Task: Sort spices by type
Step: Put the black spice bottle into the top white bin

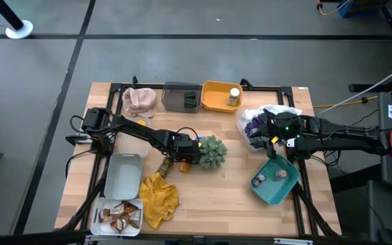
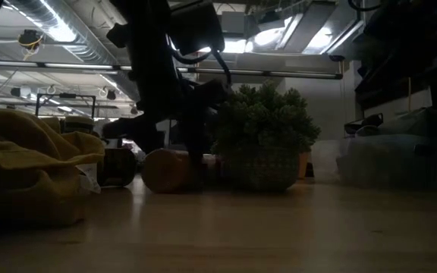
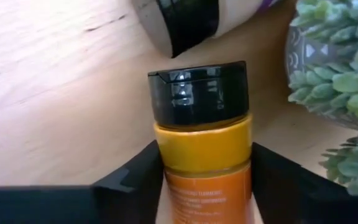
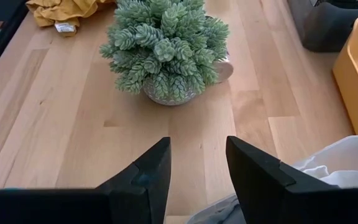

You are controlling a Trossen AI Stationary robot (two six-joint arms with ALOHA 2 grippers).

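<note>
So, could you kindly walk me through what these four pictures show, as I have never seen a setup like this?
It is a robot with two dark arms at a wooden table, each ending in a two-finger gripper. One picture looks straight down from above, one looks level across the tabletop, and two come from cameras on the wrists.

From above, the left gripper is at mid-table beside a green spiky plant ball. Its wrist picture shows an orange spice bottle with a black cap lying between its fingers; whether they actually press on it is unclear. The right gripper waits open and empty above the edge of a white-lined bin beside a teal tray.

Also on the table: a yellow cloth, a white tray of packets, a grey lid-like tray, a yellow bin holding a small jar, a dark grey bin and a pink cloth.
</note>
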